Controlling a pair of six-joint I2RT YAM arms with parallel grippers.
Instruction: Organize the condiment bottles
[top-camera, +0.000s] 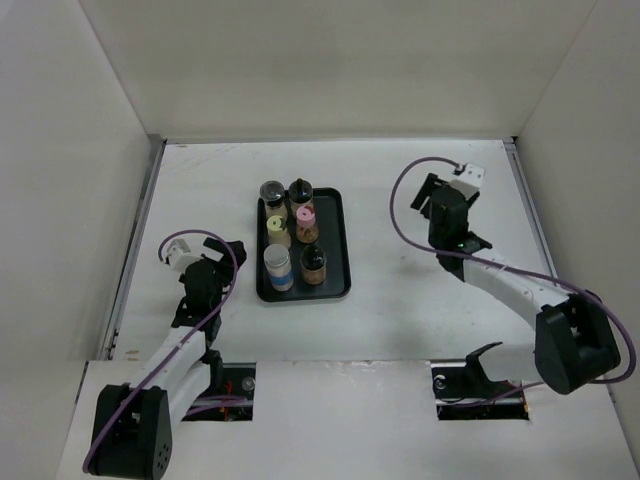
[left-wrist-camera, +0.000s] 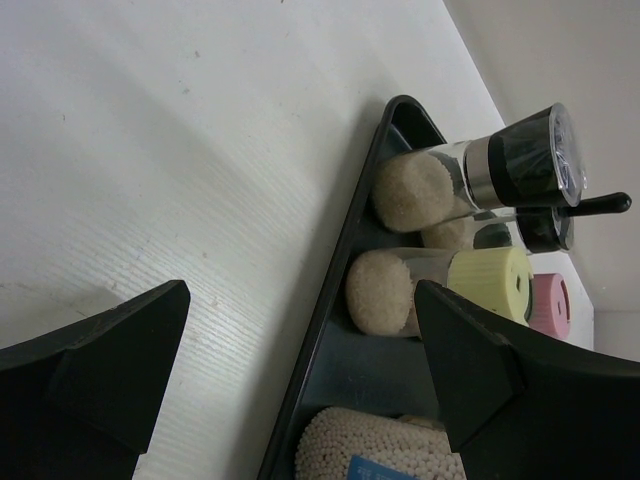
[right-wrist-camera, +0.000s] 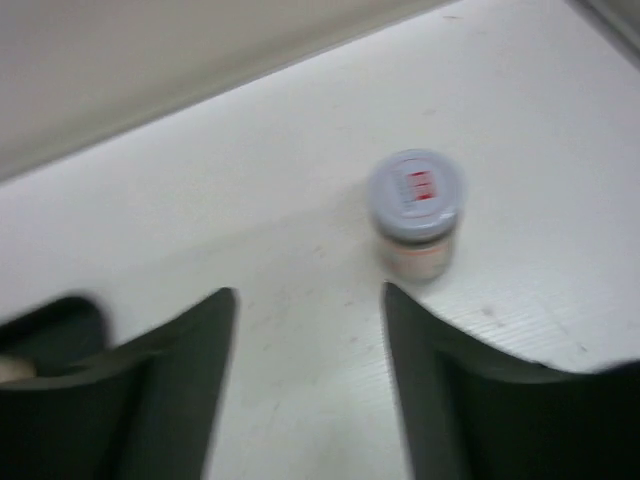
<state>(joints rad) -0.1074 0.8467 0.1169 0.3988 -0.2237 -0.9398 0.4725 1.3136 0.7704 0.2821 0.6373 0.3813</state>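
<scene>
The left gripper (left-wrist-camera: 300, 295) sits low over the white table (top-camera: 420, 290) just left of the flat black tray (top-camera: 337, 235), its jaws spread wide with nothing held; the tray's near rim runs between them. 6 condiment bottles stand upright in the tray in 2 rows of 3. On the left are the dark-capped jar (top-camera: 271, 192), the yellow-capped jar (top-camera: 277, 226) and the white jar with a blue band (top-camera: 278, 268). Beside them are the black spout-topped bottle (top-camera: 301, 191), the pink-capped jar (top-camera: 304, 215) and the black-capped jar (top-camera: 314, 263). Well to the right, the right gripper (right-wrist-camera: 310, 295) is parted and empty. The blurred wrist view shows 1 grey-lidded jar (right-wrist-camera: 415, 210) upright on the table just beyond the fingertips, untouched.
</scene>
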